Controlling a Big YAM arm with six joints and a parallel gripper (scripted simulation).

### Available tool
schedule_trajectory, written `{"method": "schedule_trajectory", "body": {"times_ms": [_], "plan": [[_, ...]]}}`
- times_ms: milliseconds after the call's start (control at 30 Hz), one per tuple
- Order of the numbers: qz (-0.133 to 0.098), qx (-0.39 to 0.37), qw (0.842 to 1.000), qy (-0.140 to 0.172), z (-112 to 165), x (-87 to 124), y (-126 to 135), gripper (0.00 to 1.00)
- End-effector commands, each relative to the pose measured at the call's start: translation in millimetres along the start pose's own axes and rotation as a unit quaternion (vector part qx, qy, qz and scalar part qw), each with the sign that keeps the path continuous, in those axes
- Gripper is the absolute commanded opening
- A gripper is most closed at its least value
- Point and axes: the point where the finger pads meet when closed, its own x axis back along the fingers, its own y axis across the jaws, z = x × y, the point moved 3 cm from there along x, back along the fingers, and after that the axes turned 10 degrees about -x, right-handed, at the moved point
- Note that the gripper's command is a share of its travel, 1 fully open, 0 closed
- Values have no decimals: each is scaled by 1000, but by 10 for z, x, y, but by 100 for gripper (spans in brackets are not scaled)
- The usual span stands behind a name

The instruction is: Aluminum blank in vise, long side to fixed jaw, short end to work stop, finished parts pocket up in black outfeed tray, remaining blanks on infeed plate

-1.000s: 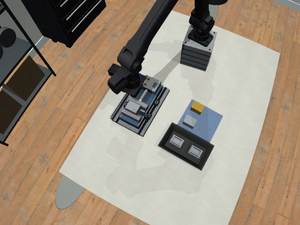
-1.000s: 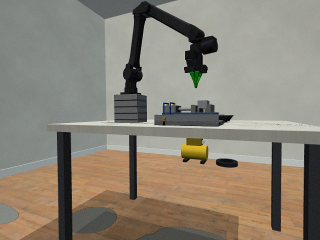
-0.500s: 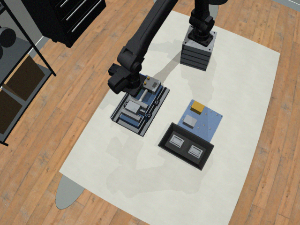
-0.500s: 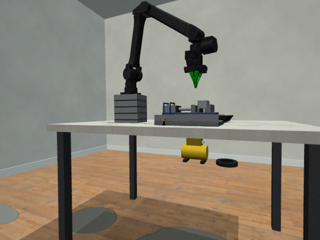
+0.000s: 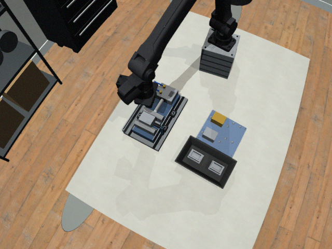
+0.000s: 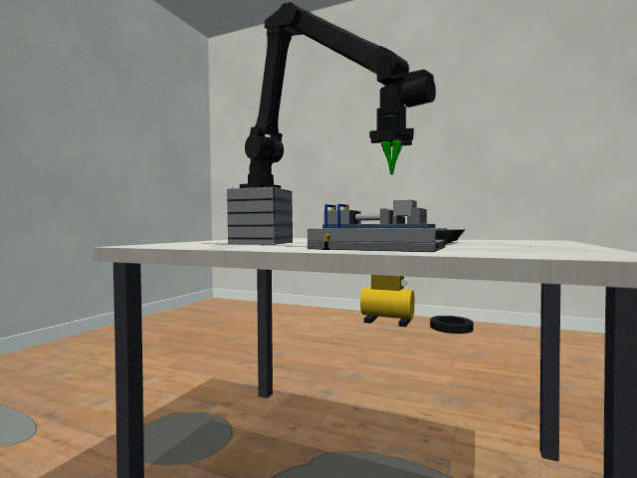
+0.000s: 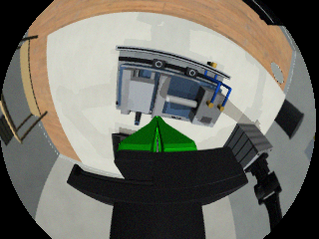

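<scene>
My gripper [image 6: 391,165] is shut and empty, its green fingers pointing down well above the vise [image 6: 377,231]. The fingers also show in the wrist view [image 7: 158,135]. In the overhead view the wrist hides them. The vise [image 5: 155,118] has its hose end block [image 5: 167,93] at the far end. A plain gray blank [image 5: 147,118] sits between the jaws, and I cannot tell whether it lies flat. It also shows in the wrist view [image 7: 140,96]. The infeed plate [image 5: 223,132] holds a yellow brass blank [image 5: 219,118] and a gray blank [image 5: 209,134]. The black outfeed tray [image 5: 206,164] holds two pocketed parts [image 5: 195,155] [image 5: 216,167], pockets up.
The arm's gray pedestal [image 5: 218,57] stands at the back of the table. A black tool cabinet [image 5: 72,18] and a shelf rack [image 5: 18,88] stand on the floor to the left. A yellow compressor [image 6: 386,302] sits on the floor beyond the table.
</scene>
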Motion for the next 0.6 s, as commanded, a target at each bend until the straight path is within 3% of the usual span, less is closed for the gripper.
{"method": "schedule_trajectory", "body": {"times_ms": [0,200,400,467,500,567], "plan": [[-6,118,993,-2,-187,54,192,0],[-7,273,962,-5,-322,55,303,0],[-8,404,914,-7,-437,53,390,0],[-8,404,914,-7,-437,53,390,0],[-7,457,889,-8,-451,52,399,0],[-7,497,868,-8,-472,51,415,0]]}}
